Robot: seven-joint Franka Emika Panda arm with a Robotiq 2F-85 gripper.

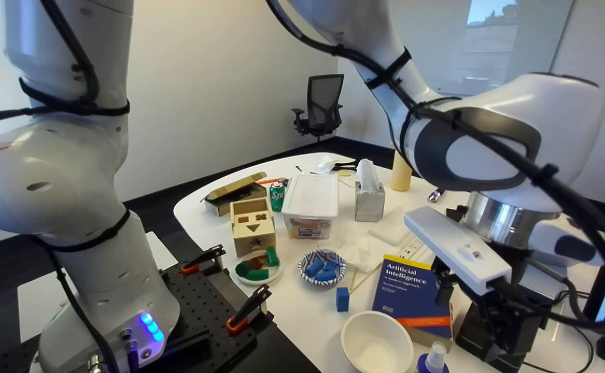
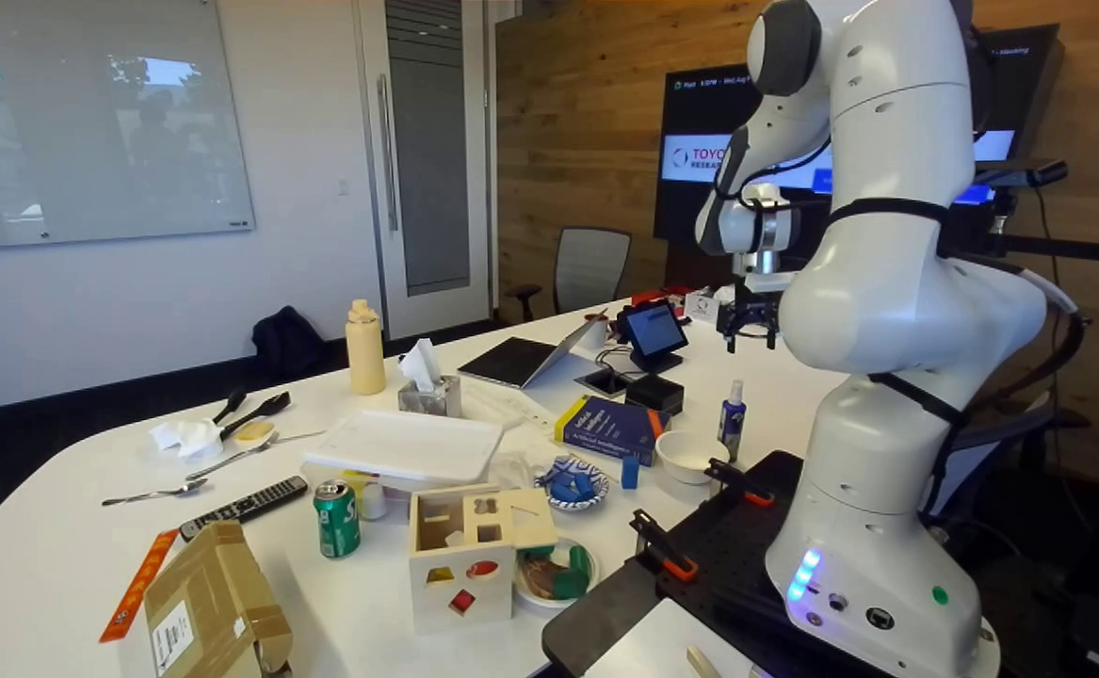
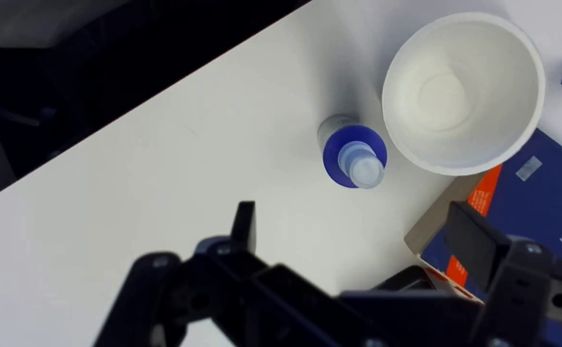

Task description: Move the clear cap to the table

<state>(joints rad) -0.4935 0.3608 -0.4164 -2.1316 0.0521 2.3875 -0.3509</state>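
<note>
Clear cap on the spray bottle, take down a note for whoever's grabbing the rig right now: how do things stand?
Gripper: jaws open, holding nothing, above the table and apart from the bottle.
Clear cap: on top of the spray bottle, which stands upright beside the white bowl.
Done: the cap has not come off yet.
Left: grip it, lift it off, set it on the table. The bowl is close, so approach carefully.

The small, clear, cylindrical plastic cap [image 3: 364,167] sits upright atop a slim blue-purple bottle [image 2: 730,424], raised above the surface of the large, smooth, white-topped table [image 2: 50,565] with a curved edge. The table lies level and carries the standing bottle; its rounded end is well apart from the cap.
</note>
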